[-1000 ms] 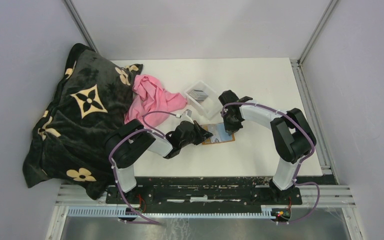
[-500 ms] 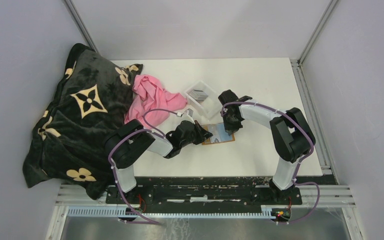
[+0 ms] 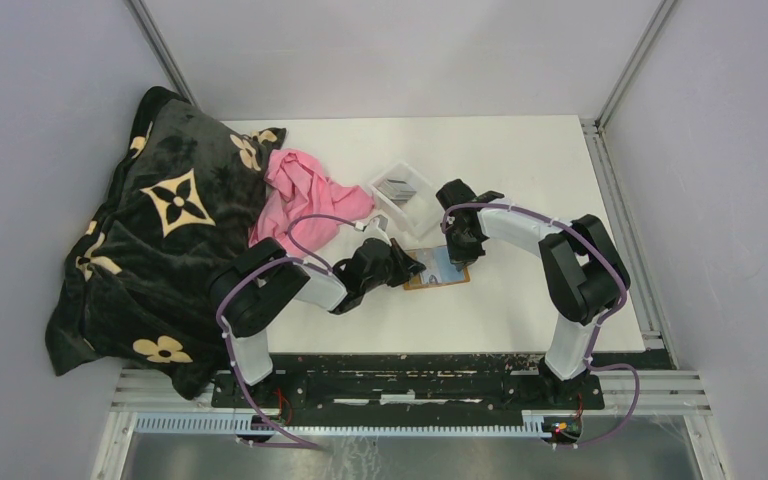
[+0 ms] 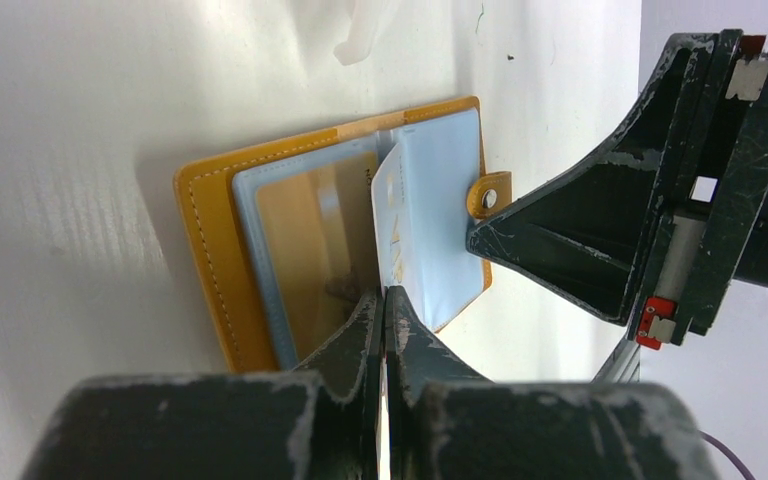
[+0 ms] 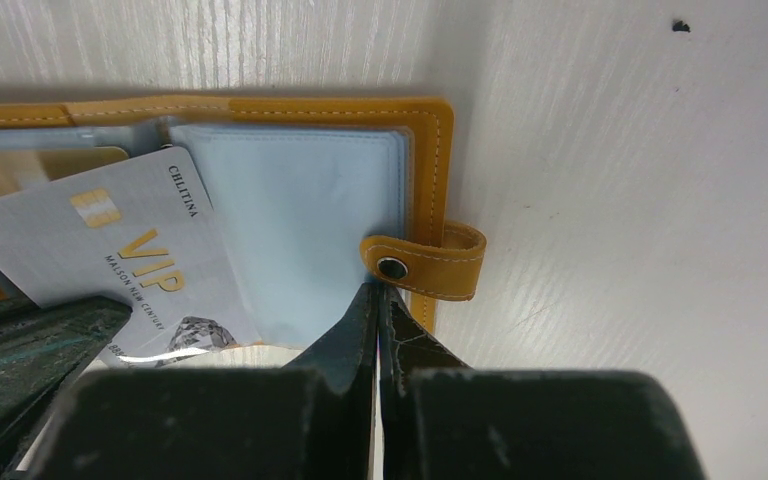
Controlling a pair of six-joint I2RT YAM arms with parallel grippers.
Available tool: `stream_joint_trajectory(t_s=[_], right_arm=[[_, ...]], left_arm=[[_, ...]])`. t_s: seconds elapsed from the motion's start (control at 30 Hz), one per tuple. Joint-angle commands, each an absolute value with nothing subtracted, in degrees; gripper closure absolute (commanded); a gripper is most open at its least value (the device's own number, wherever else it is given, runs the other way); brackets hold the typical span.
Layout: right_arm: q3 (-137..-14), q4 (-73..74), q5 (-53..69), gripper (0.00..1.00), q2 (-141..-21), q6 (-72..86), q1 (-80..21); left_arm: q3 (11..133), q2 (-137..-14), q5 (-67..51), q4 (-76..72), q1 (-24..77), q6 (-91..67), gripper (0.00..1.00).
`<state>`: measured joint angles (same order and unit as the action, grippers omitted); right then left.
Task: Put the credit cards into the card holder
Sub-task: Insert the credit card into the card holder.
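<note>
The card holder (image 3: 440, 270) lies open on the white table, an orange wallet with clear pockets (image 4: 310, 240). My left gripper (image 4: 382, 295) is shut on a credit card (image 4: 392, 220) that stands on edge. The card's far end reaches the wallet's middle fold. From the right wrist it is a grey card marked VIP (image 5: 130, 270), slanted over the left pocket. My right gripper (image 5: 378, 292) is shut, its tips against the wallet's edge just under the snap tab (image 5: 425, 265). More dark credit cards (image 3: 397, 184) lie in a clear tray.
The clear plastic tray (image 3: 418, 200) sits just beyond the wallet. A pink cloth (image 3: 305, 200) and a big dark flowered blanket (image 3: 150, 230) cover the table's left side. Both arms crowd round the wallet near the middle.
My left arm has edged slightly away from the near edge with the card. The right arm and the wallet have stayed put.
</note>
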<state>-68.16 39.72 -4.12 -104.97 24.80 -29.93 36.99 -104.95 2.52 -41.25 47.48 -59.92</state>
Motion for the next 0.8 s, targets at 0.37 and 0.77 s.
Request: stream_joint_trajectory(t_s=[0.37, 0.77], right_arm=[[-69.6, 40.0, -4.4, 0.99, -106.3, 25.1, -30.0], [-69.6, 39.5, -4.3, 0.99, -106.7, 25.5, -30.0]], left_arm=[[38.1, -107.7, 3.2, -37.8, 46.3, -55.5, 0.97], [34.7, -108.6, -2.5, -43.0, 46.5, -58.8, 0.97]])
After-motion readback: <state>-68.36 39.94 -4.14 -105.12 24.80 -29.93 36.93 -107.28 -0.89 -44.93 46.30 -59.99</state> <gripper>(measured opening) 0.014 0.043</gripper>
